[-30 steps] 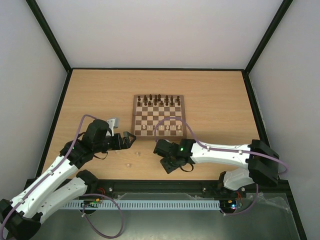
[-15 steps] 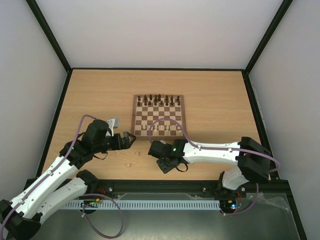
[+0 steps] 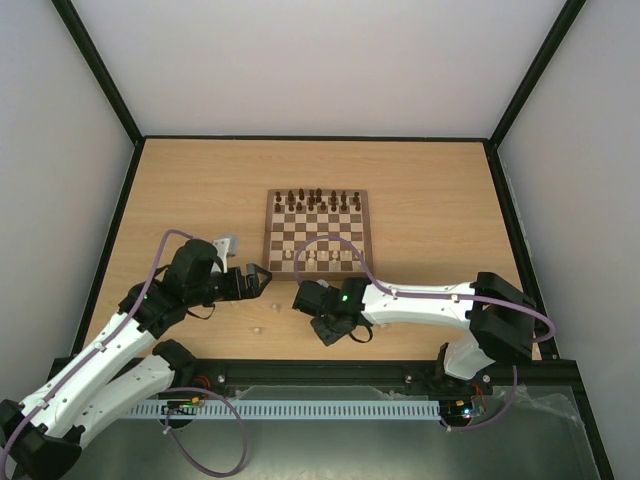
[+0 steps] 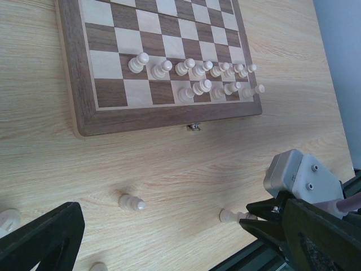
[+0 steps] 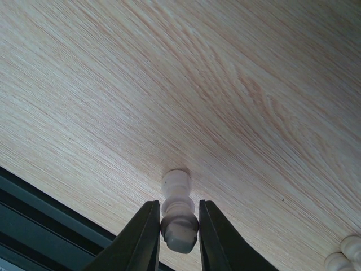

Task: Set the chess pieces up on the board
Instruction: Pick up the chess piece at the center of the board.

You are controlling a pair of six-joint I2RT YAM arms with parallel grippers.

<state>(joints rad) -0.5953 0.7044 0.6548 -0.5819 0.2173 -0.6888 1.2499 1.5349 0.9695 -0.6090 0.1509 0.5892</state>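
Board [image 3: 317,225] — one. Pale chess pieces [image 4: 138,61] on it: roughly twelve in two near rows, bunched, exact count unclear. Pale ones loose on worktop [image 4: 169,164], left wrist view: four. Dark pieces [image 3: 318,198]: two far rows, too small to count. Pincers — two: left pincer [image 3: 262,280], right pincer [image 5: 177,223].

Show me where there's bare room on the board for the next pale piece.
Free: near-row squares at the left corner of the board, and the middle ranks between the pale pieces and the dark pieces. Bare table between the latch and the loose piece. Crowded: the right half of both near rows.
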